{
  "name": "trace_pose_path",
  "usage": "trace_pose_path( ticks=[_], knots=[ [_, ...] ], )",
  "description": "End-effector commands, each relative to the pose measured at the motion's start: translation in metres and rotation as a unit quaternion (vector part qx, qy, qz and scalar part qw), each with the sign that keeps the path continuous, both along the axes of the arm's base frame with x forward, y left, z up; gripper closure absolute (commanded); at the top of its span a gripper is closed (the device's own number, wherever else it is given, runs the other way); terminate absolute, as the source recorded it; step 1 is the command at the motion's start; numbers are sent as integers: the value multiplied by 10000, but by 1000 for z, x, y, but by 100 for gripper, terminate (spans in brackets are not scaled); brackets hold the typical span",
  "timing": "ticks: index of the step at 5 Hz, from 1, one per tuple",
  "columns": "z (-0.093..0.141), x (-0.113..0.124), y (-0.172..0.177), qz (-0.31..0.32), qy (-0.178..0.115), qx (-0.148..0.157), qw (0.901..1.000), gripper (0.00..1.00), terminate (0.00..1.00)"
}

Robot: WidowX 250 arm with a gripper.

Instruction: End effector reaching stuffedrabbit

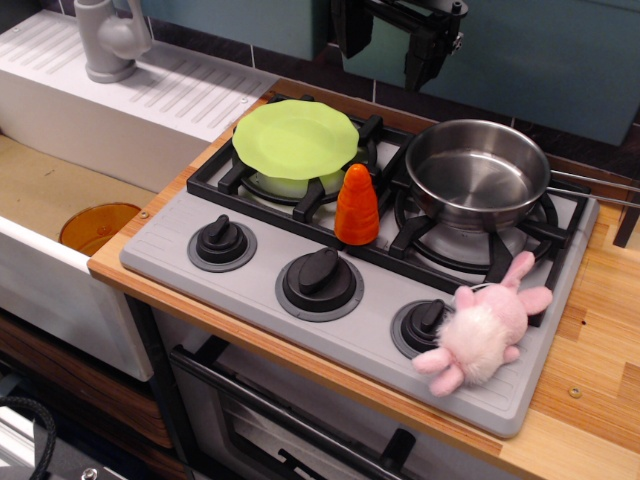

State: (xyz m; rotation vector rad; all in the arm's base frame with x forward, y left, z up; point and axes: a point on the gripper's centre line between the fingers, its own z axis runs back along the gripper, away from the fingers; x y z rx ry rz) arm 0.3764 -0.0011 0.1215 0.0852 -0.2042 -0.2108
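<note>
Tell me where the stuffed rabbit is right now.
The stuffed rabbit lies at the stove's front right corner, against the rightmost knob, in front of the steel pan and far below the gripper.

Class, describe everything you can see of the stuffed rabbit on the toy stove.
The stuffed rabbit is a small plush toy with a fluffy whitish body, pale-pink ears and stubby pink limbs. It lies on the grey stove top at the front right corner, ears pointing toward the back right, resting against the rightmost black knob. Nothing grips it.
</note>
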Motion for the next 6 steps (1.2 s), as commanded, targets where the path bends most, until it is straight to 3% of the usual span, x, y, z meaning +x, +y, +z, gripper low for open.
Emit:
trace_pose_path(
  ticks=[1,4,6],
  knots=[
    [0,0,0,0,0,0,10000,0,0],
    [15,-44,-42,323,-13,-4,9995,0,0],
    [11,-79,-72,479,-107,91,9988,0,0]
  ],
)
